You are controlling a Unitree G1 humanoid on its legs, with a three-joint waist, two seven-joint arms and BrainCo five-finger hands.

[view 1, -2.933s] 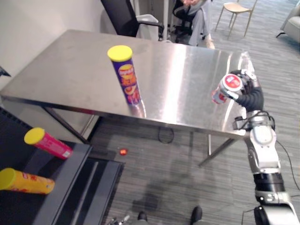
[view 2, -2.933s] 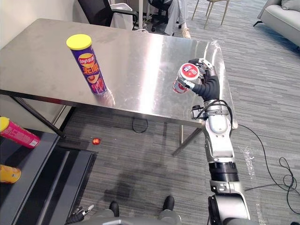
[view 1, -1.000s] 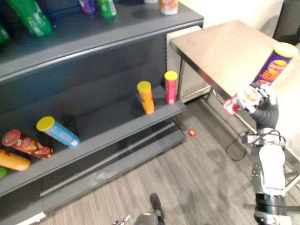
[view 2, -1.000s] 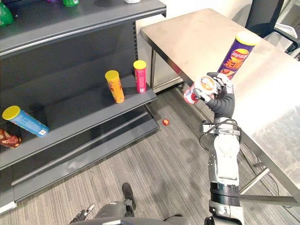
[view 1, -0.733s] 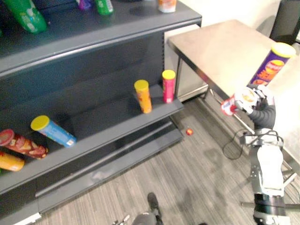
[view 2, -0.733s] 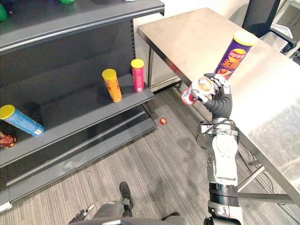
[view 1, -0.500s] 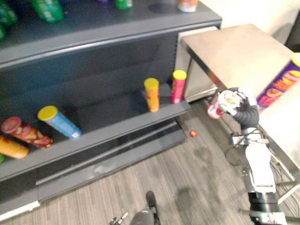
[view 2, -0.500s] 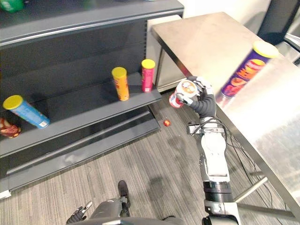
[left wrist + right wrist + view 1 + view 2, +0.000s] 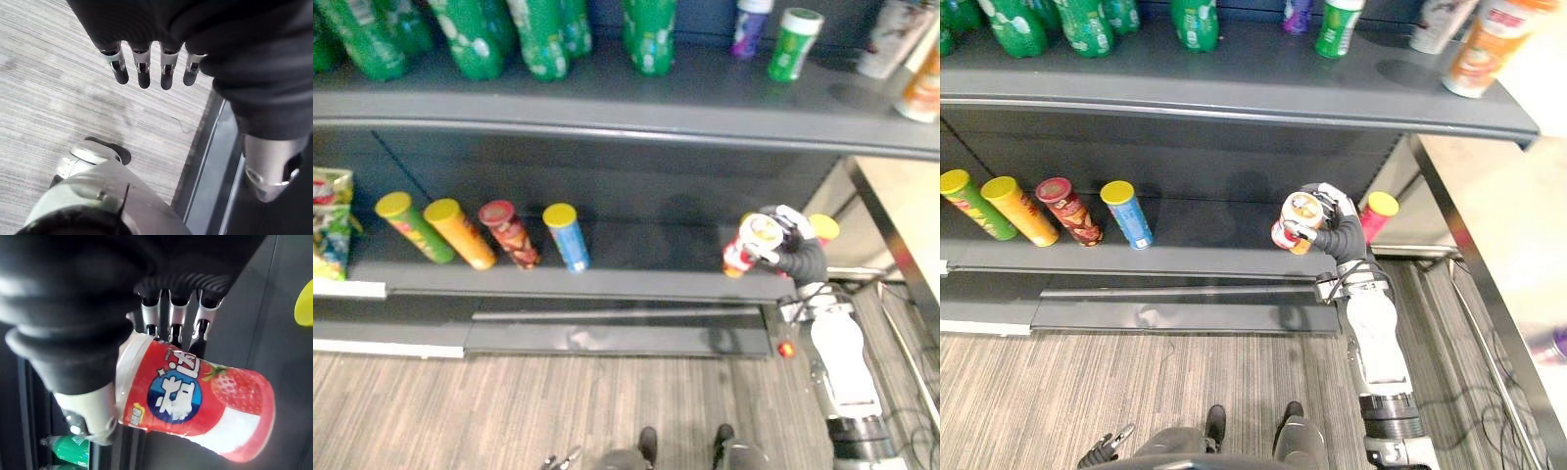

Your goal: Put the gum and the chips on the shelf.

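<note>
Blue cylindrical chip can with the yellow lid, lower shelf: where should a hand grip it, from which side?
Round the mid-body of the blue cylindrical chip can with the yellow lid, from the front and its right. It apparently stands on its base, a red chip can close on its left, bare lower shelf on its right; the upper shelf board overhangs, likely cramping a top grasp.

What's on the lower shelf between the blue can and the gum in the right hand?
Nothing: in both eye views that stretch of the lower shelf is bare, from the blue can to the gum in the right hand.
</note>
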